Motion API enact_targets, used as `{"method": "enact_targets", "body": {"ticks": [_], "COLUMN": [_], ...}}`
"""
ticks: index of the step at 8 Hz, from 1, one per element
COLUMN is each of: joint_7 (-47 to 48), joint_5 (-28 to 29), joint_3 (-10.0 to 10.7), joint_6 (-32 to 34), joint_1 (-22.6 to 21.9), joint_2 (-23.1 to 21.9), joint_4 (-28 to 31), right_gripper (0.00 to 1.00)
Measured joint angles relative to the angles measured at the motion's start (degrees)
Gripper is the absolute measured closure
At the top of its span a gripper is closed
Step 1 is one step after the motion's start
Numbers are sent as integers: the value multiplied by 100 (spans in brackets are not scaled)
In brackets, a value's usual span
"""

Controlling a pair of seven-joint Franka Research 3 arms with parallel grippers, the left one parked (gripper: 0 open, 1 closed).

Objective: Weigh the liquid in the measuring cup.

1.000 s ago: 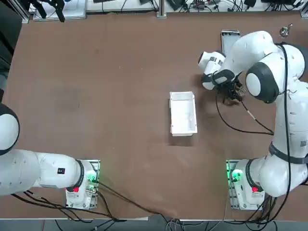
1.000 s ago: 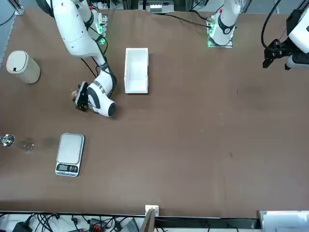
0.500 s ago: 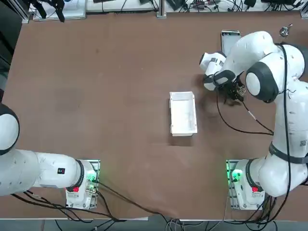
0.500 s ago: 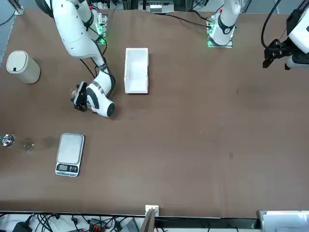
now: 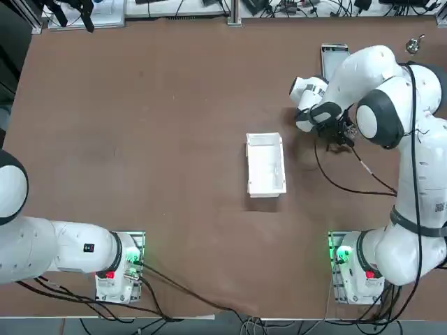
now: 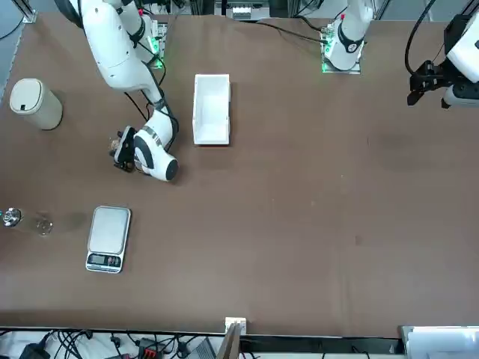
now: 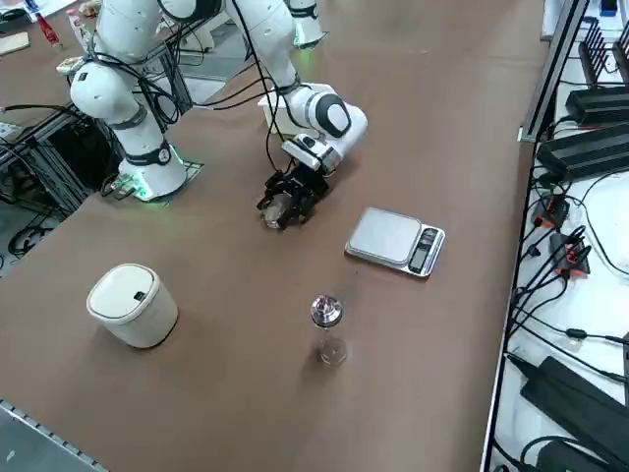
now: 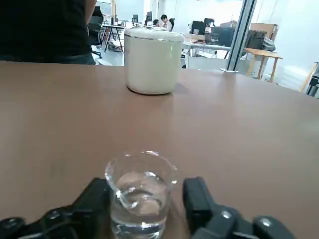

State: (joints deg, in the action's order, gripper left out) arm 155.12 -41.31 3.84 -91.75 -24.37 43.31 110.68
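The right gripper [image 8: 142,209] sits low over the table with its two black fingers [image 8: 199,201] open on either side of the measuring cup [image 8: 141,191], which stands between them; whether the pads touch the glass cannot be told. The cup is upright, its long axis vertical and its mouth facing up, a small clear, colourless cylinder with a slightly flared, glinting rim and clear liquid filling its lower part. In the right side view the gripper [image 7: 282,205] hangs at the end of the bent white arm, just beside the scale [image 7: 395,240], a flat rectangular slab with a brushed silvery platform and a dark display strip at one end.

Beyond the cup on the brown, matte table [image 8: 239,129] stands a white canister [image 8: 152,59], a smooth rounded cylinder with a lid. A small clear glass shaker with a shiny metallic top stands upright, apart from the scale. The white rectangular tray [image 5: 265,165] rests mid-table, well apart from the gripper [image 5: 341,134].
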Motion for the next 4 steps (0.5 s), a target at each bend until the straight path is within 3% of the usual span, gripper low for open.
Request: {"method": "enact_targets", "body": {"ticks": [1, 4], "joint_7": [3, -9], "joint_5": [-77, -304], "joint_3": [0, -1], "joint_6": [6, 6], "joint_1": [-1, -14], "joint_2": [-1, -19], "joint_4": [0, -35], "right_gripper": [38, 38]}}
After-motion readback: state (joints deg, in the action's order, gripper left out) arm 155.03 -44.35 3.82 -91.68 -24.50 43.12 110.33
